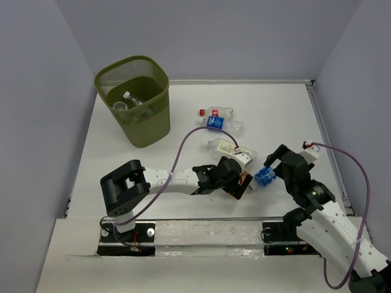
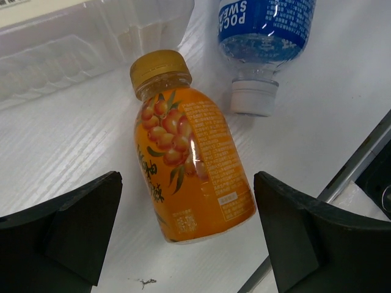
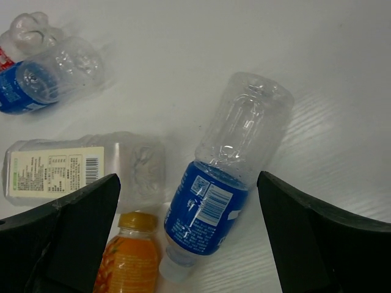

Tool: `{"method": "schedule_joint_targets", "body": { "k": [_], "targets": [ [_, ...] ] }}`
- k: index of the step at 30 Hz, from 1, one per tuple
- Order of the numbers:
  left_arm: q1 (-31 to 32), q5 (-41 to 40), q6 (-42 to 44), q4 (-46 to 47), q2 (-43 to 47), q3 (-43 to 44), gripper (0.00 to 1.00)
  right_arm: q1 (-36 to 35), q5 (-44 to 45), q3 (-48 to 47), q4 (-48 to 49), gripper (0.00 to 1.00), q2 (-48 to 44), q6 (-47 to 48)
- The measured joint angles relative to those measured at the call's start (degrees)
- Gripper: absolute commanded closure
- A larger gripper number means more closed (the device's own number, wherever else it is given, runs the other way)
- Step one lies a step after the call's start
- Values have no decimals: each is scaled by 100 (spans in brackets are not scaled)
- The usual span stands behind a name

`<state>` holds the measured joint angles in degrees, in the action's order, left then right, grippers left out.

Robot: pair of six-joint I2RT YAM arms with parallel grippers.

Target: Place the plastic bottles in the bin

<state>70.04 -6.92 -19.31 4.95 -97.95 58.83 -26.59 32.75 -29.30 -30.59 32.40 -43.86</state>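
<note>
The left gripper is spread wide and holds nothing. The orange bottle lies on the table between its fingers, touching neither, cap pointing away from them. The right gripper is also wide open and empty, with a blue-labelled bottle lying on the table below and ahead of its fingers. The bin stands well beyond both pairs of fingers, with clear bottles inside.
</note>
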Motion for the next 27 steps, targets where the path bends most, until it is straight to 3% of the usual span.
{"method": "schedule_joint_targets", "body": {
  "k": [8, 11, 15, 18, 27],
  "targets": [
    [0, 39, 0, 2, -260, 17, 2, 31, 286, 0, -409, 0, 575, -708],
    [0, 35, 0, 11, -260, -4, 12, 98, 280, 0, -365, 0, 1019, -835],
    [0, 31, -4, 103, -260, -157, 36, 326, 208, 79, -142, 1, 1512, -984],
    [0, 76, 2, 313, -227, -387, 41, 688, 136, 197, 181, 2, 1773, -1027],
    [0, 334, -26, 225, 732, -1051, 43, 1360, -190, 402, 1342, 19, 2608, -994]
  ]
}}
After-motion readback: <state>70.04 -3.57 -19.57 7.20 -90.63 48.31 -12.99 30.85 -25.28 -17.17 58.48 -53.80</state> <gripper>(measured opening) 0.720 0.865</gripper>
